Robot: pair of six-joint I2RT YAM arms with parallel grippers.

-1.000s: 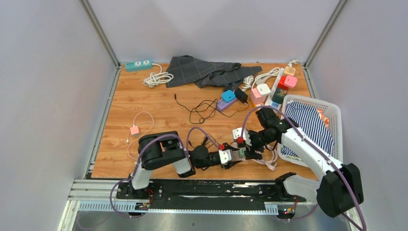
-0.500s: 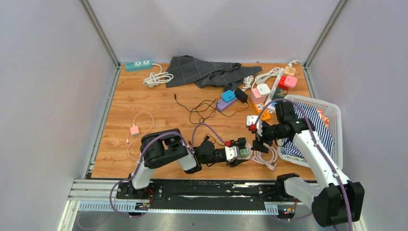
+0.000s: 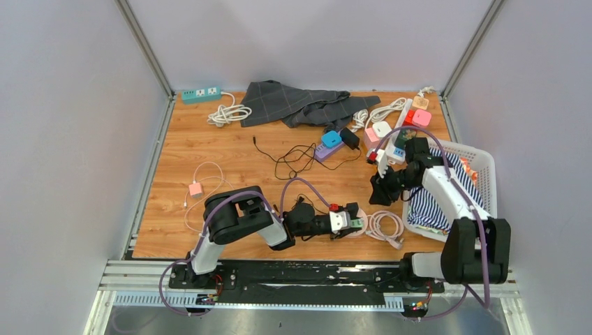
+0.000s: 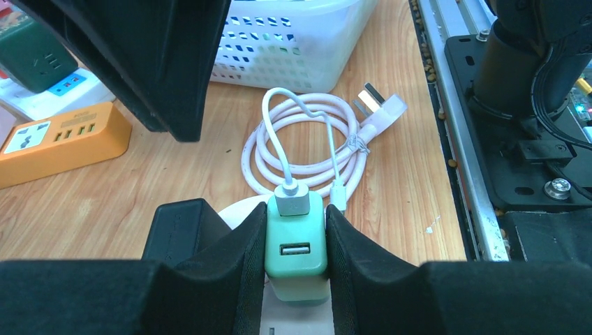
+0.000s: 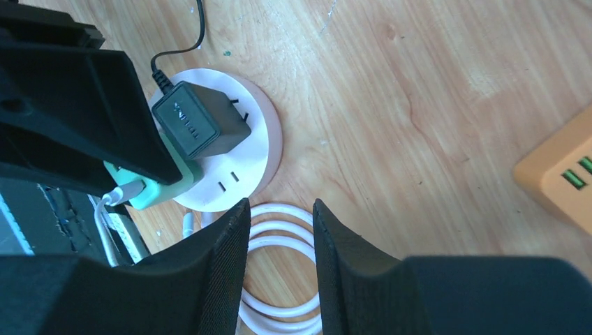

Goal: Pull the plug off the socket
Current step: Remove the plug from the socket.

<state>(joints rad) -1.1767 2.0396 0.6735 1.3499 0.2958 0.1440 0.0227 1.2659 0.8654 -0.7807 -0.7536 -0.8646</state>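
Note:
A mint-green USB plug (image 4: 295, 244) with a white cable in its top stands on a round white socket (image 5: 241, 157) near the table's front edge. My left gripper (image 4: 295, 223) is shut on the plug, one pad on each side; in the top view it (image 3: 352, 225) lies low at the front middle. A black adapter (image 5: 199, 120) sits on the same socket, beside the green plug (image 5: 150, 192). My right gripper (image 5: 279, 223) is open and empty, held above the table; in the top view it (image 3: 380, 190) is next to the basket, apart from the socket.
A coiled white cable (image 3: 384, 227) lies right of the socket. A white basket (image 3: 482, 167) with striped cloth stands at the right. An orange power strip (image 4: 63, 139), coloured sockets (image 3: 398, 129), a black cable (image 3: 293, 157) and a grey cloth (image 3: 300, 103) lie farther back.
My right gripper has let go near the socket and moved back right toward the basket. My left gripper has shifted a little right and stays on the green plug.

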